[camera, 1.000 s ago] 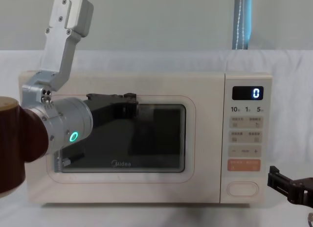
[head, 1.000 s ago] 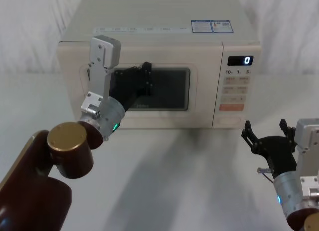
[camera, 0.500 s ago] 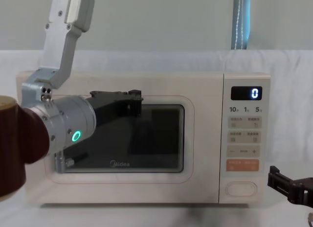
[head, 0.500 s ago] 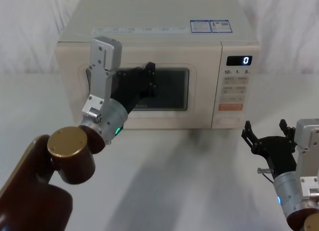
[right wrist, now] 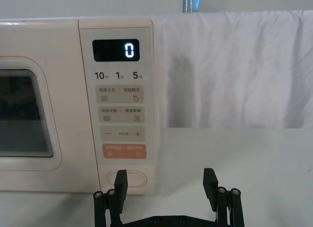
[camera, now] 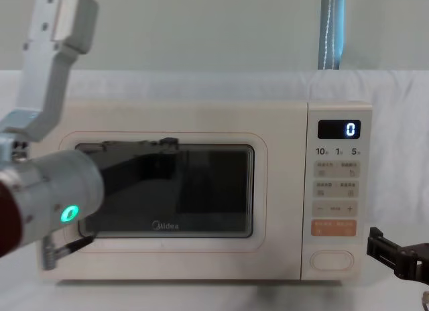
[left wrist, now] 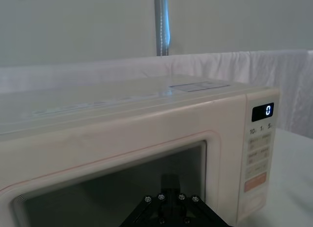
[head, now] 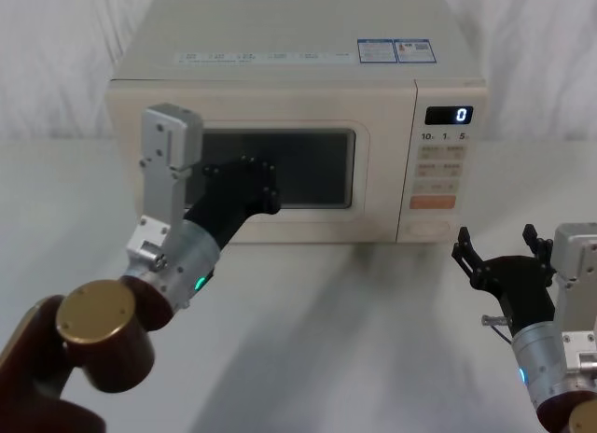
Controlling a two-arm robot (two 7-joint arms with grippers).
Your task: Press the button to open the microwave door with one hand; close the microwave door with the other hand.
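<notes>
The cream microwave (head: 280, 78) stands at the back of the table with the microwave door (head: 373, 195) closed flush; its dark window and the logo show in the chest view (camera: 201, 190). My left gripper (head: 264, 186) hovers a short way in front of the window, fingers shut and holding nothing; the left wrist view has it (left wrist: 169, 182) pointing at the door (left wrist: 122, 144). The button (right wrist: 133, 178) sits at the bottom of the control panel (head: 438, 172), under the orange key. My right gripper (right wrist: 165, 180) is open, low in front of the panel and a little to the right.
The white cloth table (head: 373, 340) has free room in front of the microwave. A white draped backdrop (right wrist: 234, 70) and a grey-blue pole (camera: 332, 29) stand behind. The display (camera: 338, 129) reads 0.
My left gripper has pulled back from the door window, moving lower and toward me. The door stays closed. The right arm has not moved.
</notes>
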